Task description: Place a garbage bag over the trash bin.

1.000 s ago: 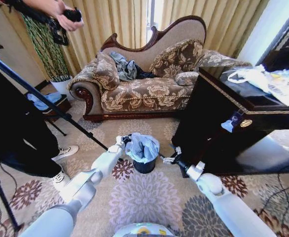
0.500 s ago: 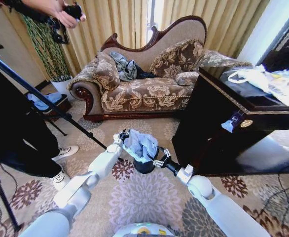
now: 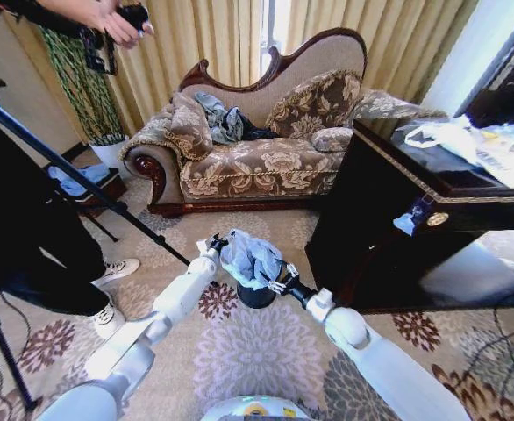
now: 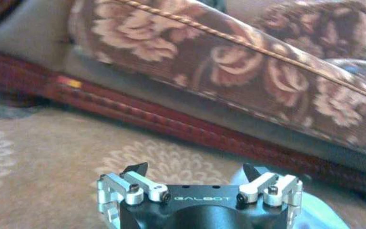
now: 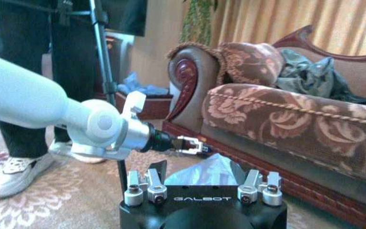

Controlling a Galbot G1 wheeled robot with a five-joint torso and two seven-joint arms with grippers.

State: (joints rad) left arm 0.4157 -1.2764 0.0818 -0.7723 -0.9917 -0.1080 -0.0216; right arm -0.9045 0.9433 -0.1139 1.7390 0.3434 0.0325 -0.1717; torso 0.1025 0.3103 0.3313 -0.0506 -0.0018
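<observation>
**Robot arms flank a bagged bin on a patterned carpet**

While a floral sofa (image 3: pixel 257 153) fills the back of the room before yellow curtains, both arms of the wheeled robot reach out over the flowered carpet (image 3: pixel 266 351) toward the trash bin (image 3: pixel 256 296), a small black cylinder standing in front of the sofa and beside a dark cabinet (image 3: pixel 397 219). The garbage bag (image 3: pixel 252 258), pale blue and crinkled, is bunched over the bin's top, hiding the rim and rising above it. The left gripper (image 3: pixel 216 243) sits at the bag's left edge; in the left wrist view its jaws stand apart with a patch of blue plastic beside one fingertip (image 4: pixel 253 171). The right gripper (image 3: pixel 278 282) is at the bag's lower right side, its jaws also spread, the bag showing between them in the right wrist view.
</observation>
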